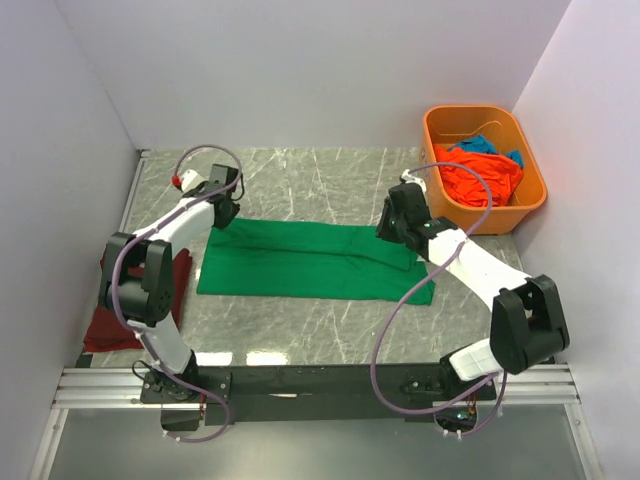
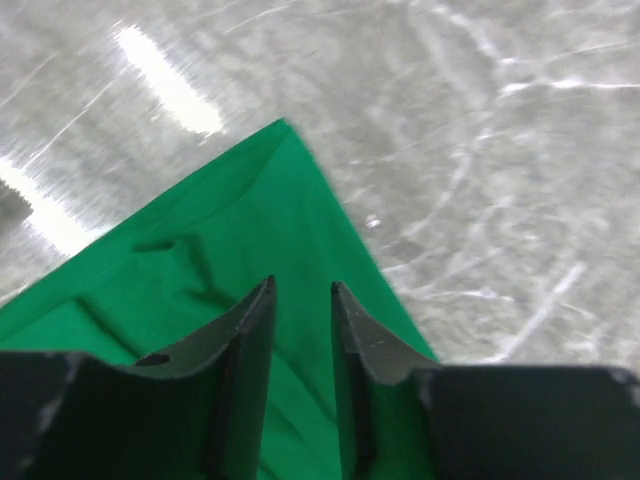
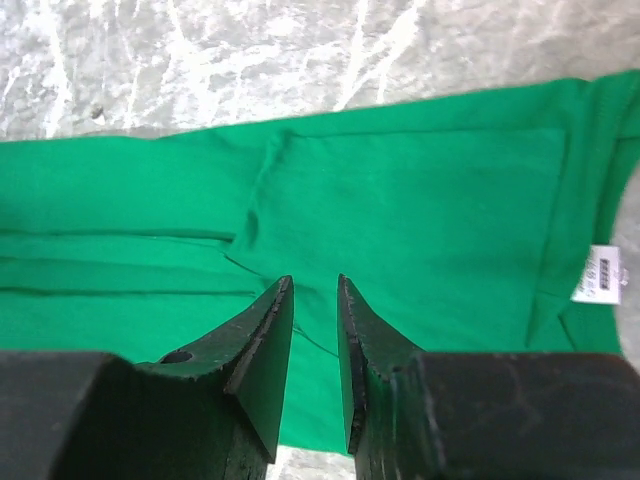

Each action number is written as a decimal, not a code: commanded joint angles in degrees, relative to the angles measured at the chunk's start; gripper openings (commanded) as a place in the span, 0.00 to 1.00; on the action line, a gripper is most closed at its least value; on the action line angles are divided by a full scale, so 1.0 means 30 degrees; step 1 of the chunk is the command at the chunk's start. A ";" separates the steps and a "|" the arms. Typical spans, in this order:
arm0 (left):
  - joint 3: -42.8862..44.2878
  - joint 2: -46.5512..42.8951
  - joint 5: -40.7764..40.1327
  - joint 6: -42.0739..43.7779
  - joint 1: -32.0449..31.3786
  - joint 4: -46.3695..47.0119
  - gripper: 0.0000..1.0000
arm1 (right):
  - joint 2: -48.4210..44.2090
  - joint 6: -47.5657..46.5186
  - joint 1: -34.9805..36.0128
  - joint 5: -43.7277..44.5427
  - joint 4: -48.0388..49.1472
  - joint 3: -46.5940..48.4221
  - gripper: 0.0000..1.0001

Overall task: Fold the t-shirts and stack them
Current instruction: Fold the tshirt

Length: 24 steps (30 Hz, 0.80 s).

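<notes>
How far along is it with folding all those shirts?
Looks done: a dark red shirt lies at the table's left edge, set aside. In hand: the green shirt, folded into a long strip on the table, with the left gripper and right gripper open over its far edge. Left: finishing that fold, stacking, then the orange shirt and blue shirt waiting in the tub.

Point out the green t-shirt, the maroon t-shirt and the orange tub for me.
green t-shirt [image 1: 310,262], top external view, middle of the spread cloth.
maroon t-shirt [image 1: 108,330], top external view, lower part of the cloth.
orange tub [image 1: 470,109], top external view, far rim.
</notes>
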 commanded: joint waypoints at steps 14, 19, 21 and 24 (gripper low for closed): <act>0.0964 0.1299 -0.3178 -0.3573 -0.0598 -0.5388 0.41 | 0.0873 -0.0113 0.0175 -0.0752 0.1080 0.0278 0.30; 0.1254 0.1708 -0.3119 -0.3544 -0.0364 -0.5622 0.43 | 0.1020 -0.0113 0.0175 -0.0958 0.1285 0.0073 0.29; 0.1138 0.1856 -0.2973 -0.3427 -0.0189 -0.5301 0.44 | 0.0991 -0.0142 0.0175 -0.0928 0.1314 -0.0015 0.29; 0.0816 0.1973 -0.2389 -0.3105 0.0104 -0.4570 0.44 | 0.0873 -0.0230 0.0175 -0.0753 0.1286 -0.0161 0.29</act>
